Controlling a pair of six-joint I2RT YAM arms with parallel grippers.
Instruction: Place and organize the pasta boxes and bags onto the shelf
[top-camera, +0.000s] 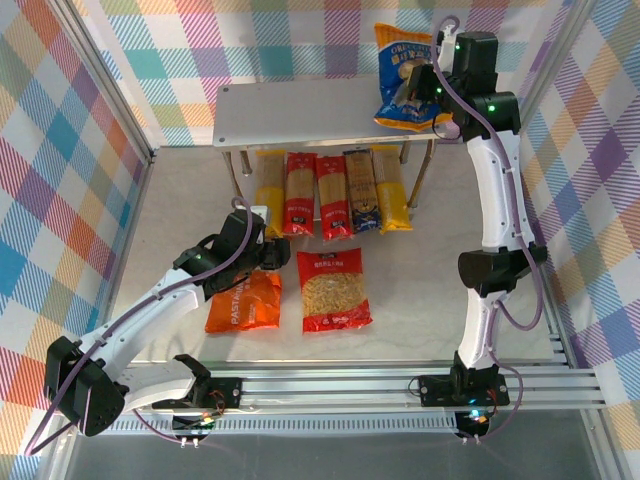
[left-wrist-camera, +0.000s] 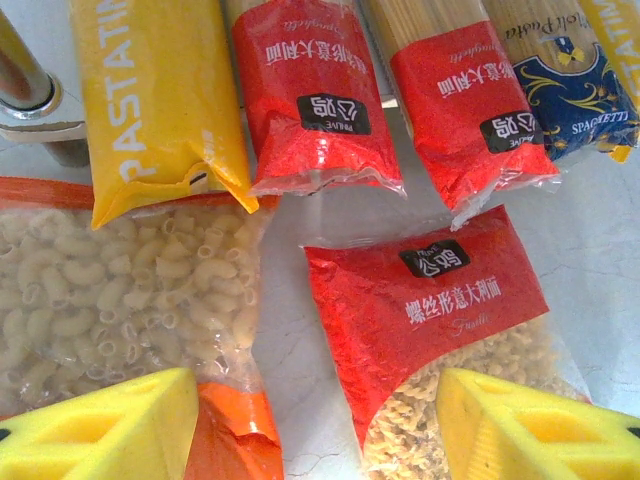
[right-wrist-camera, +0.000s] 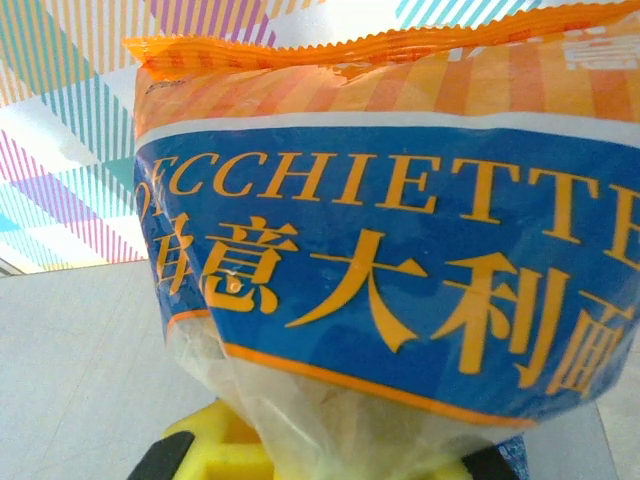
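Over the surface (top-camera: 450, 300) left jaws hung apart; right jaws clamped the blue bag (top-camera: 403, 70), which I judged needed lowering onto the shelf (top-camera: 300, 115).

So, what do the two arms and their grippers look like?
The left arm and the right arm both have white links, black joints and small green lights. A purple cable runs along each. The left gripper has yellow wedge-shaped fingers with shallow hollows. The right gripper shows yellow with black parts.
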